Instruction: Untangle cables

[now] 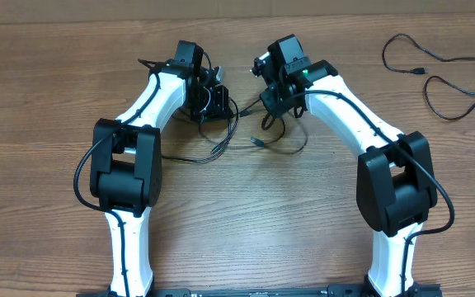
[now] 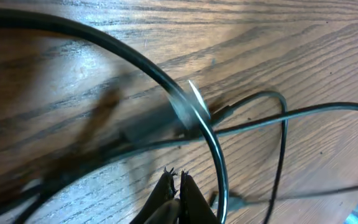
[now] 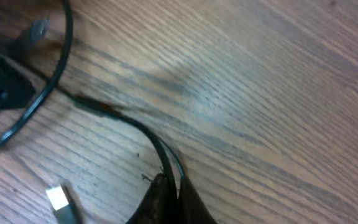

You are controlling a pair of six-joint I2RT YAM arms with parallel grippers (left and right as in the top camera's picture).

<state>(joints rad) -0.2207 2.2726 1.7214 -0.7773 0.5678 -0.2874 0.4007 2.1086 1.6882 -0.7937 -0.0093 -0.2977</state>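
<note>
Several thin black cables (image 1: 236, 136) lie tangled on the wooden table between my two arms. My left gripper (image 1: 211, 103) sits at the tangle's left end. In the left wrist view the left gripper (image 2: 178, 179) is shut on a thin black cable; a black cable loop (image 2: 135, 59) curves just to its right, past a silver-tipped plug (image 2: 196, 102). My right gripper (image 1: 273, 97) sits at the tangle's right end. The right wrist view shows the right gripper (image 3: 169, 180) shut on a black cable (image 3: 135, 124) that runs away to the upper left. A silver plug end (image 3: 58, 198) lies left of it.
A separate thin black cable (image 1: 439, 73) lies in loose curves at the table's back right, apart from the tangle. The white arm links and black joints (image 1: 126, 161) (image 1: 394, 177) stand over the table's near half.
</note>
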